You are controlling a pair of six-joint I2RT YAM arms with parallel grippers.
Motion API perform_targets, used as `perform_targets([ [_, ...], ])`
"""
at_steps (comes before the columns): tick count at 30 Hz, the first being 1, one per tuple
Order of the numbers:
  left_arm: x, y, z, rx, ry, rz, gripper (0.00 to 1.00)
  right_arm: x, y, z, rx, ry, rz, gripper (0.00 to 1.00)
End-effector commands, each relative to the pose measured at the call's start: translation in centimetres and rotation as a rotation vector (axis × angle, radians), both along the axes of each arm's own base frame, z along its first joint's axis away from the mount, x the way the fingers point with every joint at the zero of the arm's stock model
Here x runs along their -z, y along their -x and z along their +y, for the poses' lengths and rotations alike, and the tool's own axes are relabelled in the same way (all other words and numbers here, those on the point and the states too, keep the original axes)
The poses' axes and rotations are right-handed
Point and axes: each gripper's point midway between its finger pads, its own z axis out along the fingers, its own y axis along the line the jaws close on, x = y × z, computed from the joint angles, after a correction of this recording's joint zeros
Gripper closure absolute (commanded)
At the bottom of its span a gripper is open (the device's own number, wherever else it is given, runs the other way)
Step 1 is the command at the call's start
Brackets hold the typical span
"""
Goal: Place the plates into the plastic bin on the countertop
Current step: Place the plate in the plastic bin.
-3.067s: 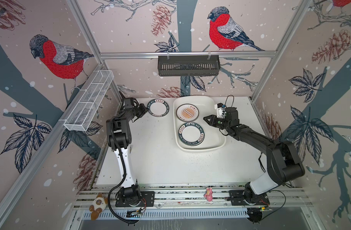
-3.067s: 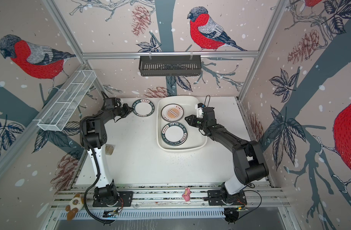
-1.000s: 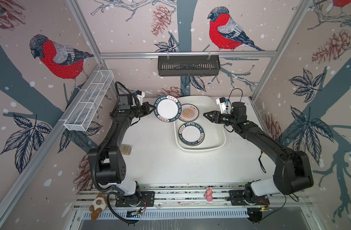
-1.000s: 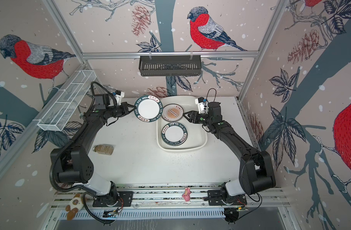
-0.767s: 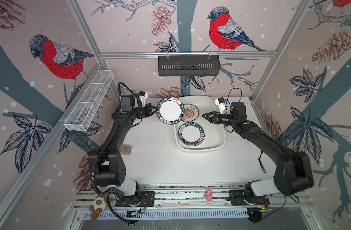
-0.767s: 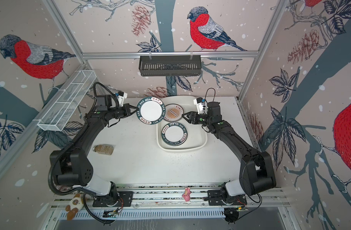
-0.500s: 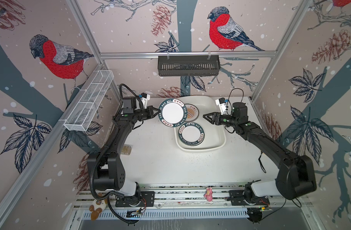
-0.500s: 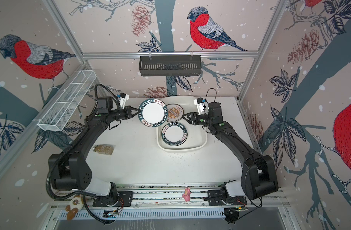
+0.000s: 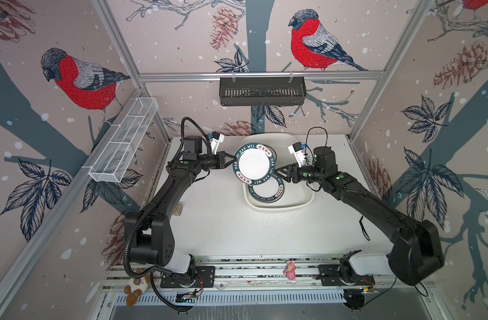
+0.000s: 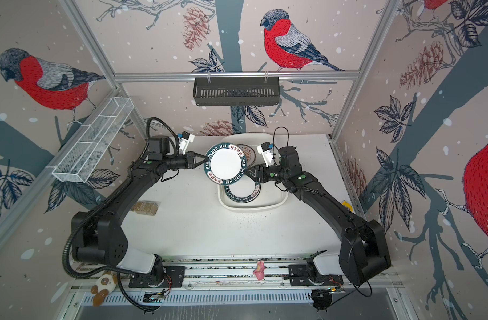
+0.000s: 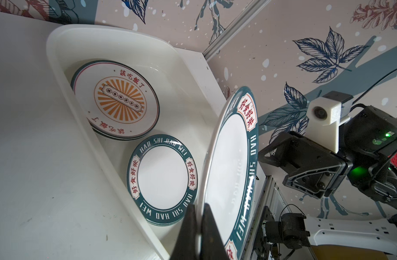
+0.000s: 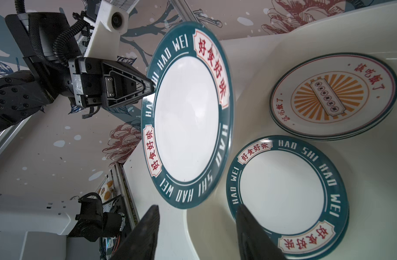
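Since the earlier frames the left arm has lifted one green-rimmed plate (image 9: 253, 163) off the countertop (image 9: 223, 221) and carried it across, so it now hangs over the left edge of the plastic bin (image 9: 298, 191). The left gripper (image 9: 231, 160) has its fingers pressed together on the rim of this plate. The plate reaches straight out ahead of the fingertips and is tilted, not flat; in the left wrist view it stands almost on its edge.

On the opposite side of the plate waits the right gripper (image 9: 278, 170). Its jaws are spread about halfway and hold nothing. In the right wrist view the plate's lower rim sits just in front of the open fingers but is not yet between them.

Below the held plate, inside the bin, lies a short stack of green-rimmed plates (image 9: 265, 191). Further from both grippers lies a stack with a sunburst plate (image 12: 332, 96) on top (how many plates are in each stack I cannot count).

I judge the step in hand to be the handover of this plate to the right gripper. The next move probably calls for closing the right fingers on its rim before the left fingers let go. If the plate is released too soon, it may slide or knock against the bin wall. The right gripper is close, so it should take hold of the rim.
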Motion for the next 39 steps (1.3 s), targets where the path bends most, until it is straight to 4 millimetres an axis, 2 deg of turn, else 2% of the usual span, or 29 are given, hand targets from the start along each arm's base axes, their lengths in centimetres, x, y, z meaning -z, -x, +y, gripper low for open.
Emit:
perform_targets([
  [1,-1.2,0.2,-0.9,0.053,0.015,-0.062,1.0,-0.1,0.0,-0.5,0.034,0.017,-0.032,0.44],
  [6,-1.5,0.4,-1.5,0.066,0.011,-0.07,1.0,-0.1,-0.2,-1.1,0.081,0.032,-0.045,0.44],
  [20,-1.8,1.2,-2.4,0.107,0.028,-0.079,1.0,-0.8,-0.5,0.0,0.053,-0.065,-0.032,0.47],
  [25,-2.3,1.8,-2.7,0.138,0.042,-0.093,1.0,-0.8,-0.9,0.1,0.051,-0.083,-0.019,0.56],
  [39,-3.4,2.3,-3.0,0.141,-0.042,-0.184,1.0,-1.0,-0.6,0.4,0.015,-0.169,0.003,0.68],
])
